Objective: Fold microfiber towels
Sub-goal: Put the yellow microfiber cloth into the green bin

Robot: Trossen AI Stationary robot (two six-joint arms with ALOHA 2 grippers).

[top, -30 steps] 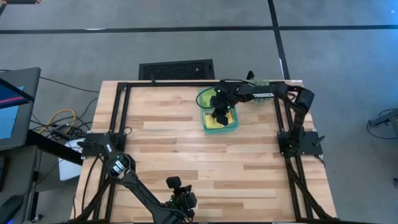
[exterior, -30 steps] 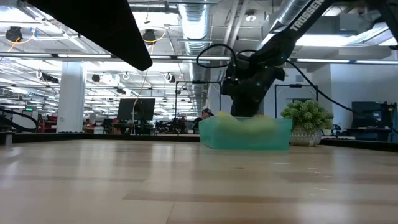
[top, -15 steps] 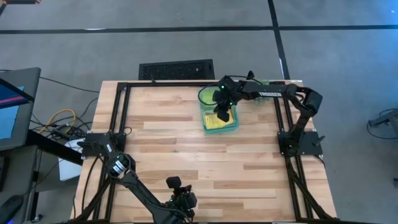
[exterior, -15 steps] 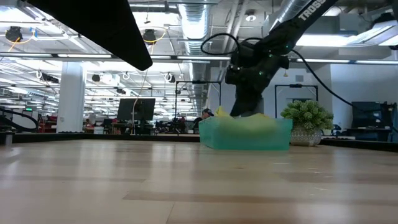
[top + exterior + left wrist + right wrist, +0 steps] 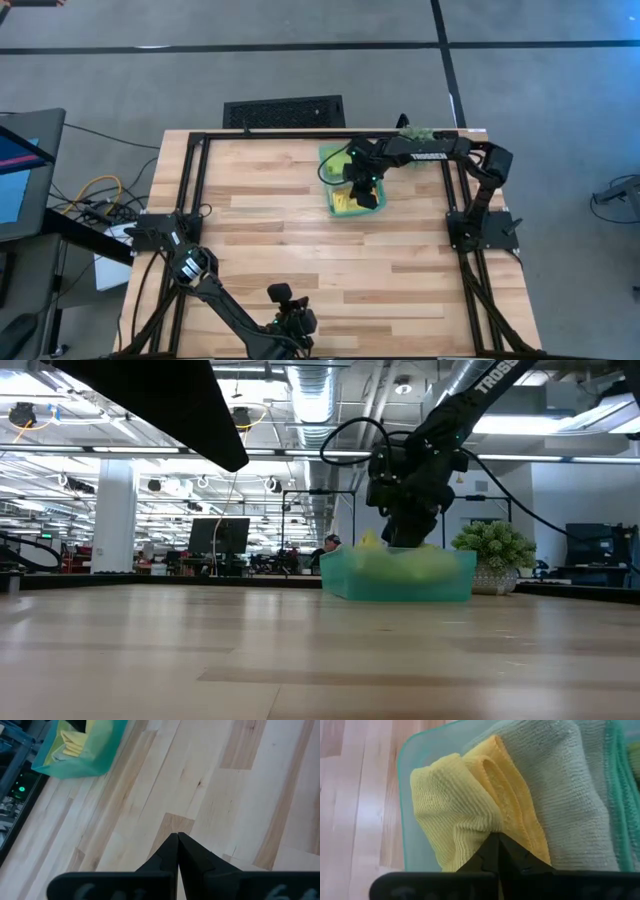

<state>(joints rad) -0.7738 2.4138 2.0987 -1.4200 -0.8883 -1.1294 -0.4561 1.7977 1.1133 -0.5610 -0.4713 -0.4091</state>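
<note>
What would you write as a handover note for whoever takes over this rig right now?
Right claw: shut on the yellow towel, pinching its bunched fold inside the teal bin at the table's far side.
Left claw: shut, empty, waiting over bare wood at the near edge.
Towels: yellow and pale green towel are in the bin; more cloth edges show beside them, too hidden to sort.
Done: nothing folded on the table.
Left: lift the yellow towel out, fold it, repeat for the rest.
</note>
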